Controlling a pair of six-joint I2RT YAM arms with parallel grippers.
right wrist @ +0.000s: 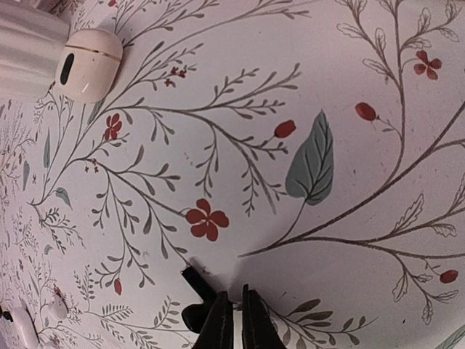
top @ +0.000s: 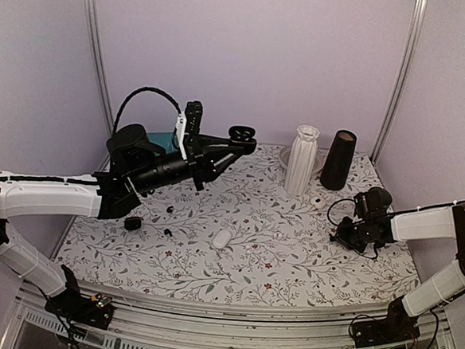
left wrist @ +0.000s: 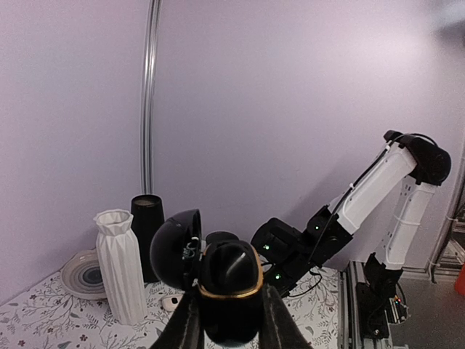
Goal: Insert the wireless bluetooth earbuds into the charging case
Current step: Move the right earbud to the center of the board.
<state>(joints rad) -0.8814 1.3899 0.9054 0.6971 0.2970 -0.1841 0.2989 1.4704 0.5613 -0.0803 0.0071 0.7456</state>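
Earbuds [top: 170, 208] lie centre-left on counter [top: 290, 262]; my left fingers [left wrist: 185, 327] pinch open case [left wrist: 231, 291] aloft, may slip; right fingers [right wrist: 221, 323] closed, empty.

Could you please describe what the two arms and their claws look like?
Both arms have white tubular links between bulky black joints. The left arm carries a looping black cable. The left claw and right claw have slim black fingers.

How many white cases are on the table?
2. One white case mid-table, the other beside the white vase. The left arm may hide more.
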